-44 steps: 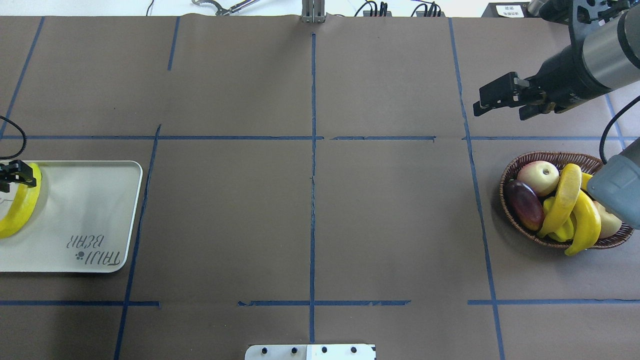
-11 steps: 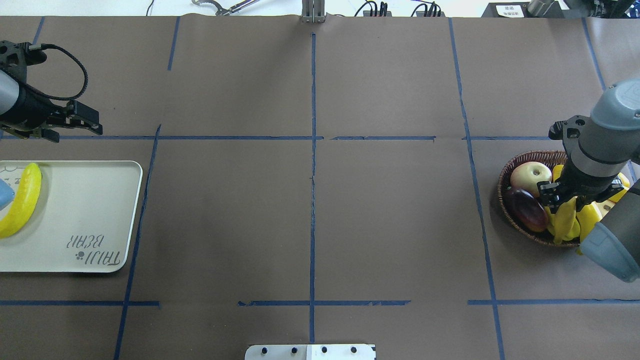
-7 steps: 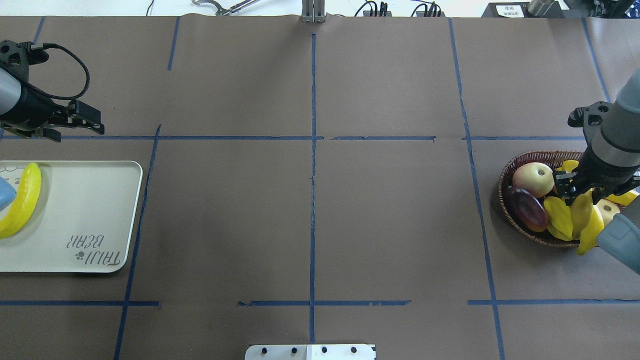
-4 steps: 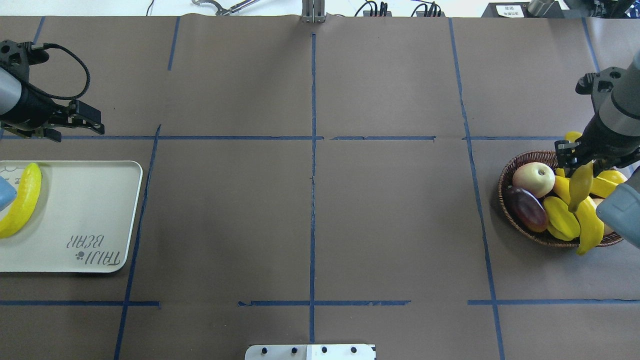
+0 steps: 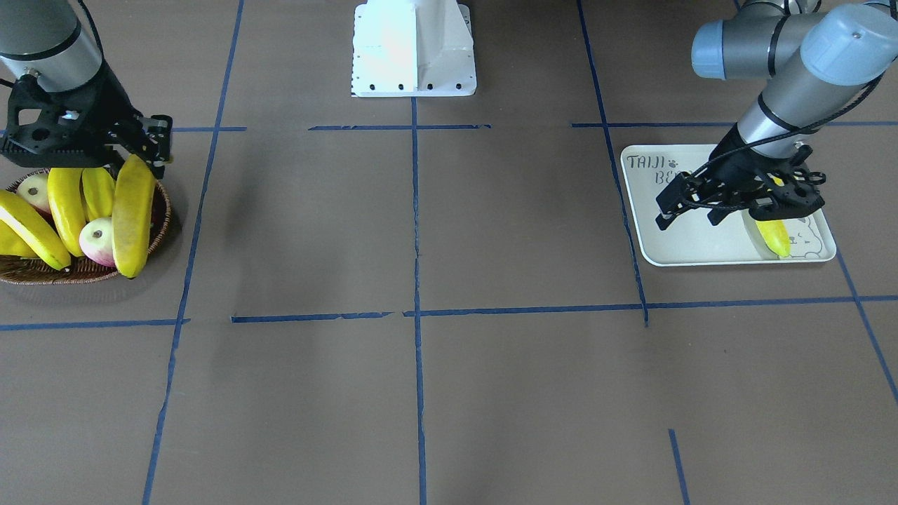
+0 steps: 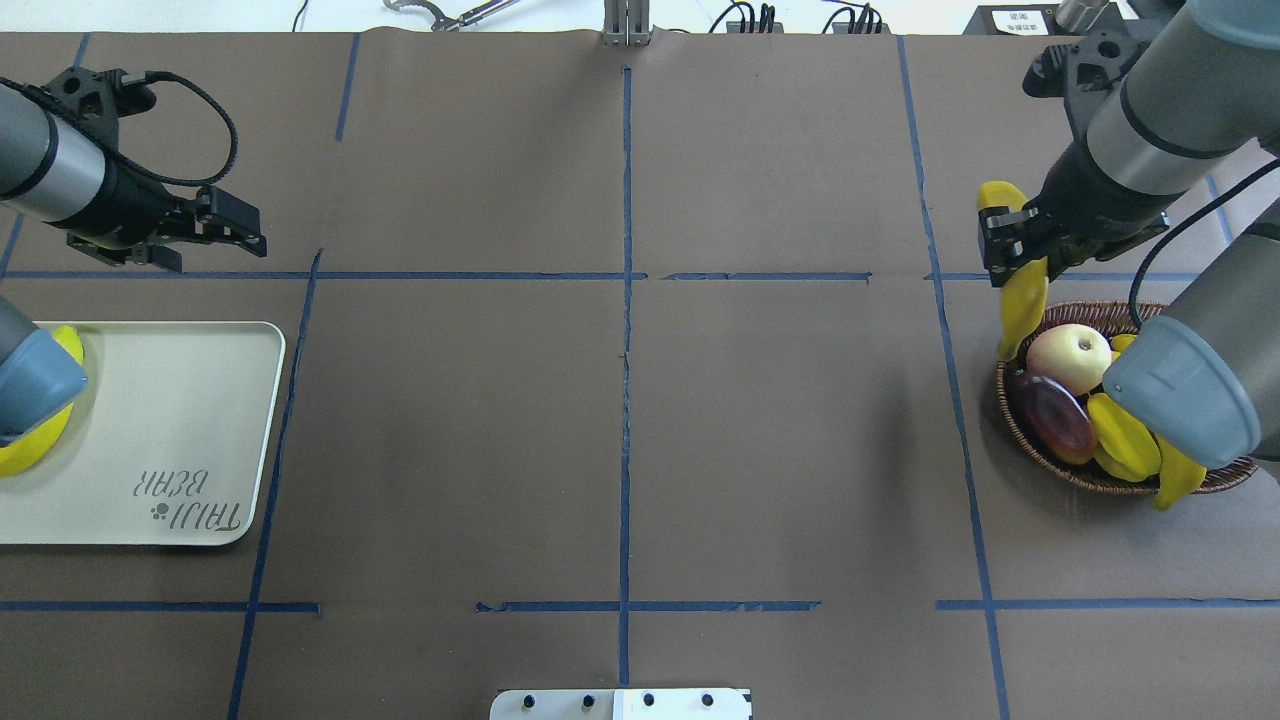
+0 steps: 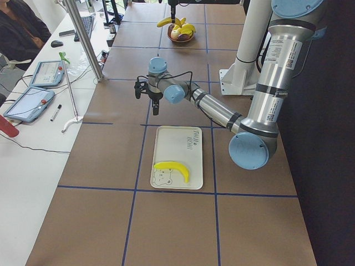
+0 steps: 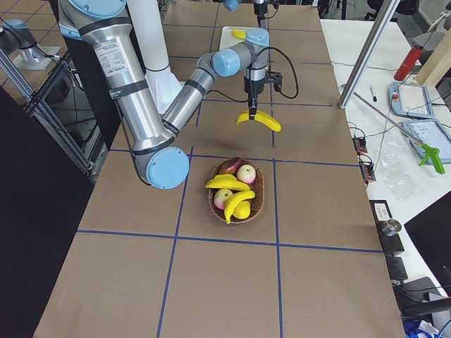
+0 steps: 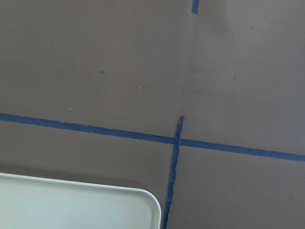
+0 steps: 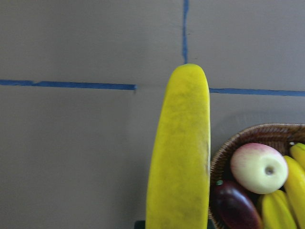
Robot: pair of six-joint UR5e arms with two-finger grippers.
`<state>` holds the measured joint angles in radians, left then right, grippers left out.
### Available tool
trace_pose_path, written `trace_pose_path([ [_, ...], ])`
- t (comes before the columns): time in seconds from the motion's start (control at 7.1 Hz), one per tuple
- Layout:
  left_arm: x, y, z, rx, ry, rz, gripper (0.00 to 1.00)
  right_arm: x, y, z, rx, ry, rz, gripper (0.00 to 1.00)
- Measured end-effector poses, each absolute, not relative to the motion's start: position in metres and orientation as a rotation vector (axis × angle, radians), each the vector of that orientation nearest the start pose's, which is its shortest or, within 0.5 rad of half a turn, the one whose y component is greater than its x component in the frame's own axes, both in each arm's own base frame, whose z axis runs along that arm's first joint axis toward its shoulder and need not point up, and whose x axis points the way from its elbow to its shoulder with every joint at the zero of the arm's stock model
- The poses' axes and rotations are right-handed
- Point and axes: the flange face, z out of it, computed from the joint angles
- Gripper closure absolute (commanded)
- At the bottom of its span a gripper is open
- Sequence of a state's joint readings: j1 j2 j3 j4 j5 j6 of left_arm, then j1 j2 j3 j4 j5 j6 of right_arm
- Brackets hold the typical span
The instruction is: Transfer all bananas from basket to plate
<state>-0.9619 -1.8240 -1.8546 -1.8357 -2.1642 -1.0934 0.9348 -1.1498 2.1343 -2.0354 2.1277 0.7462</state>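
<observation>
done: long curved yellow banana (image 7: 173,168) on flat white rimmed tray (image 6: 180,400) | our right hand (image 6: 1010,262) grips second banana (image 6: 1022,302), raised beside brown woven wicker basket (image 5: 77,276) | to go, we judge: two bananas (image 8: 227,182) inside | left hand (image 6: 250,226) wide, empty

- Four long, curved, bright-yellow bananas (image 8: 225,182): two in the basket, one on the tray, and one airborne banana (image 8: 259,120) held by the right gripper (image 6: 1012,262).
- One shallow oval brown wicker basket (image 5: 84,275).
- One flat white rounded-rectangle tray (image 6: 170,400) with a raised rim.
- Two round red-and-cream apples (image 5: 96,240).
- One dark purple oval fruit (image 6: 1055,428).
- One ribbed yellow starfruit (image 6: 1122,432).
- One stubby yellow fruit (image 8: 242,210).
- Two black two-finger grippers: the right one and the left gripper (image 6: 252,228).
- One brown table (image 6: 780,450) crossed by blue tape lines.
</observation>
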Motion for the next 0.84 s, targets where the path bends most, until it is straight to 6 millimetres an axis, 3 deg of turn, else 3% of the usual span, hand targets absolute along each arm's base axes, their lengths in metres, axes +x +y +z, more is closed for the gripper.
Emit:
trace_pose_path([
  [0.28,0.309,-0.507,0.291,0.072,1.079,-0.245,0.0,-0.253,-0.444,0.196,0.094,-0.874,-0.101,1.0],
  [0.42,0.322,-0.501,0.261,0.068,1.177,-0.279,0.0,-0.268,-0.431,0.178,0.134,-0.946,-0.142,1.0],
  [0.84,0.32,-0.482,0.207,-0.015,1.493,-0.427,0.0,-0.313,-0.391,0.143,0.168,-1.117,-0.183,1.0],
])
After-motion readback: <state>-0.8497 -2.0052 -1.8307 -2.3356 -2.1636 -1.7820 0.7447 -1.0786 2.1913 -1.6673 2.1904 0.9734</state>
